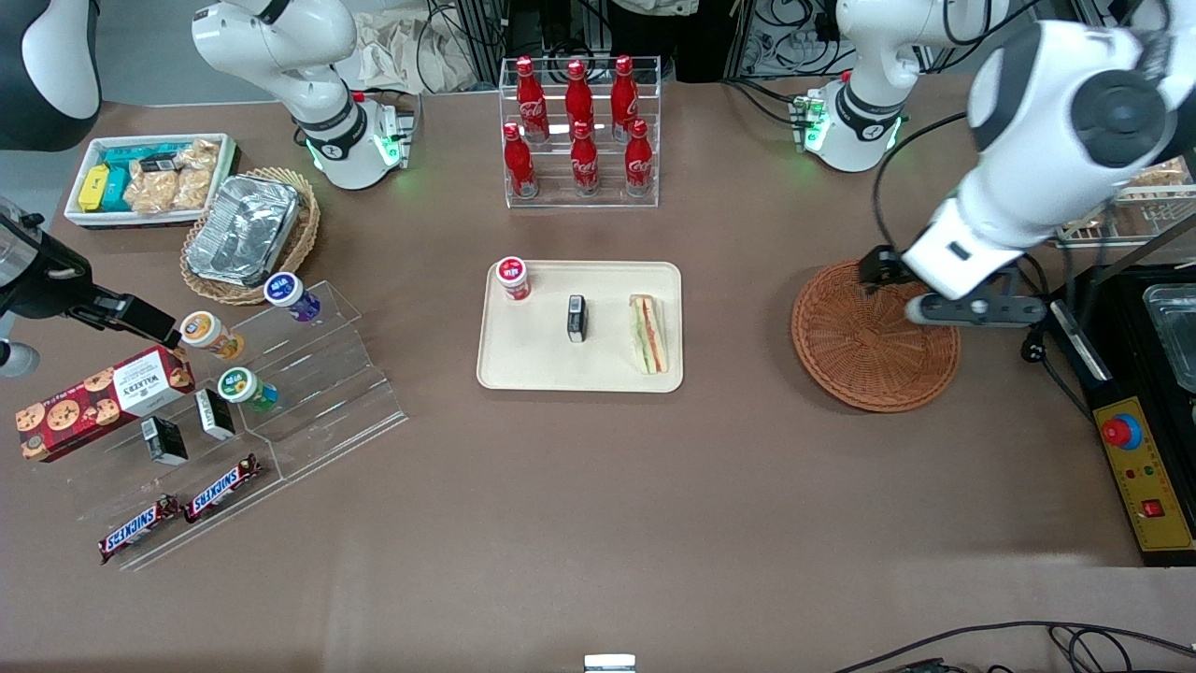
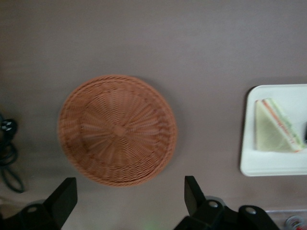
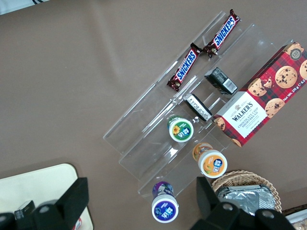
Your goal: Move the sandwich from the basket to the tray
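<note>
The sandwich lies on the cream tray at the table's middle, near the tray's edge that faces the basket. The reddish-brown wicker basket sits empty toward the working arm's end. My left gripper hovers above the basket's rim, open and holding nothing. The left wrist view looks down on the empty basket, with the tray and the sandwich beside it. There the gripper has its two fingers spread wide apart.
A red-lidded cup and a small black box also stand on the tray. A rack of cola bottles stands farther from the camera. A black control box sits beside the basket. A clear snack shelf lies toward the parked arm's end.
</note>
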{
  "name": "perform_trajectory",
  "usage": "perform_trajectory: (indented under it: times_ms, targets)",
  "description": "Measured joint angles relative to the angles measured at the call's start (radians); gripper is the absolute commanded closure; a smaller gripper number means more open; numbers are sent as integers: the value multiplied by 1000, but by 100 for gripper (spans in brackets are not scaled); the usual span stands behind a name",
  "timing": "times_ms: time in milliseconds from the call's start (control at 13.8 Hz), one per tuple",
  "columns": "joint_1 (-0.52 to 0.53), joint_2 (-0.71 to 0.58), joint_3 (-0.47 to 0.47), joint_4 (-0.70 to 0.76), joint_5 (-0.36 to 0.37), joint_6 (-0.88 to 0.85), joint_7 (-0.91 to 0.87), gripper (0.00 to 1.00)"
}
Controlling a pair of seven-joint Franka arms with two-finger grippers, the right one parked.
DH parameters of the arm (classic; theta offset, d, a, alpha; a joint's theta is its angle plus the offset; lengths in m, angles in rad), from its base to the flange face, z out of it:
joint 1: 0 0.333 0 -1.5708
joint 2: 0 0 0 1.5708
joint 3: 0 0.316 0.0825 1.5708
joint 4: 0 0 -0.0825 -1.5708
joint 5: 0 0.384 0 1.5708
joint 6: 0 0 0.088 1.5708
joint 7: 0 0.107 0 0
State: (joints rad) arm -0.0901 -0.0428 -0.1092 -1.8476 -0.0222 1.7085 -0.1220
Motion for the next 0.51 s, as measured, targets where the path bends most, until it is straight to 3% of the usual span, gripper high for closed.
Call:
perform_trajectory:
  times_ms: [508]
  targets:
    - [116, -98, 15, 17, 36, -37, 104, 0]
